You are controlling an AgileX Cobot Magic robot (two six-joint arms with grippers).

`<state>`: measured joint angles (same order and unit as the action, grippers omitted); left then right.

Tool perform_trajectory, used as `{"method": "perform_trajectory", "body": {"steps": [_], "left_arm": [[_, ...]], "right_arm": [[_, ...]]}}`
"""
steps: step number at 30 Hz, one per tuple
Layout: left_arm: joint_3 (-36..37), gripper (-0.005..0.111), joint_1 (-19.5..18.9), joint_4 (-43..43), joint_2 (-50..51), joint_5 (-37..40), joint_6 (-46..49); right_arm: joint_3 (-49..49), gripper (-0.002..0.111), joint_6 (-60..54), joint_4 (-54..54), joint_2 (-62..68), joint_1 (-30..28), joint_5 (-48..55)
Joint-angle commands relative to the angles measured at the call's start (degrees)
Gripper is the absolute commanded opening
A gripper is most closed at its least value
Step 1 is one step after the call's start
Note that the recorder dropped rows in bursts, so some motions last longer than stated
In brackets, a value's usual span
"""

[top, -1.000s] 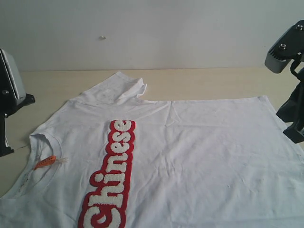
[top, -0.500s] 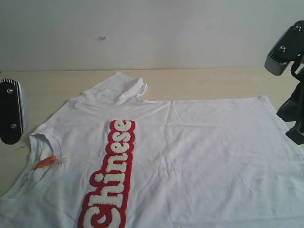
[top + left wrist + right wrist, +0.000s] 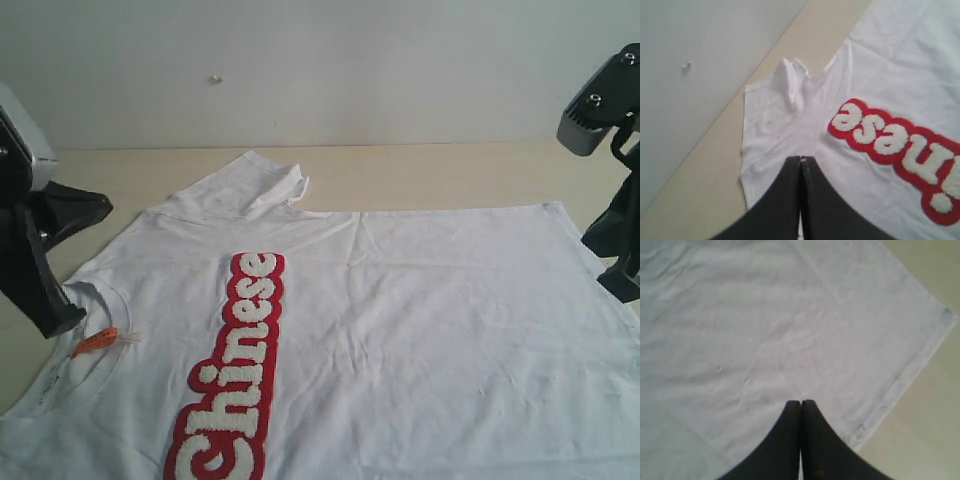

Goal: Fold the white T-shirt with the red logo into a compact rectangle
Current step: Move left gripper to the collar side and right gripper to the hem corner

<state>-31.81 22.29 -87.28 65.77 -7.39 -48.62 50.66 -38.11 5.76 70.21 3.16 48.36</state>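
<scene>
The white T-shirt [image 3: 420, 320] lies spread flat on the table, neck to the left, hem to the right. Its red logo [image 3: 235, 370] runs along the chest and also shows in the left wrist view [image 3: 895, 145]. An orange neck tag [image 3: 95, 341] sits in the collar. The far sleeve [image 3: 260, 185] is partly folded over. My left gripper [image 3: 98, 207] hovers by the collar and shoulder, shut and empty [image 3: 800, 159]. My right gripper [image 3: 610, 262] hangs over the hem edge, shut with nothing in it [image 3: 801, 402].
The pale wooden table [image 3: 420, 170] shows bare behind the shirt and at the left. A white wall [image 3: 320, 70] rises right behind it. The shirt's hem corner [image 3: 947, 317] lies near the right gripper.
The left arm has swung in from the left edge toward the shirt's collar, turning as it came. The right arm and the shirt have not moved.
</scene>
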Motion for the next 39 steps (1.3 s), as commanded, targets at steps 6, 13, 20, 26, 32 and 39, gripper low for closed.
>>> {"method": "perform_trajectory", "body": {"steps": [6, 13, 20, 26, 32, 39], "left_arm": [[-1.13, 0.000, 0.39, -12.67, -0.68, 4.17, 13.89], [1.10, 0.000, -0.17, -3.88, -3.32, 1.02, 8.23], [3.48, 0.000, -0.51, 52.63, -2.21, 3.32, 67.98], [3.34, 0.000, -0.51, 48.83, -2.21, 9.72, 69.37], [3.22, 0.000, -0.51, 38.80, -0.43, 9.72, 69.37], [0.40, 0.000, -0.62, 45.30, 5.27, 9.20, 69.12]], "right_arm": [[0.40, 0.000, 2.49, 0.30, -0.09, 0.14, -0.28], [0.40, 0.000, 2.34, 0.30, -0.09, 0.14, -0.28], [0.40, 0.000, 2.33, 0.30, -0.09, 0.14, -0.37], [0.40, 0.000, 2.33, 0.30, -0.09, 0.14, -0.37], [0.40, 0.000, 2.33, 0.30, -0.09, 0.14, -0.37], [0.40, 0.000, 2.33, 0.30, -0.09, 0.14, -0.37]]}}
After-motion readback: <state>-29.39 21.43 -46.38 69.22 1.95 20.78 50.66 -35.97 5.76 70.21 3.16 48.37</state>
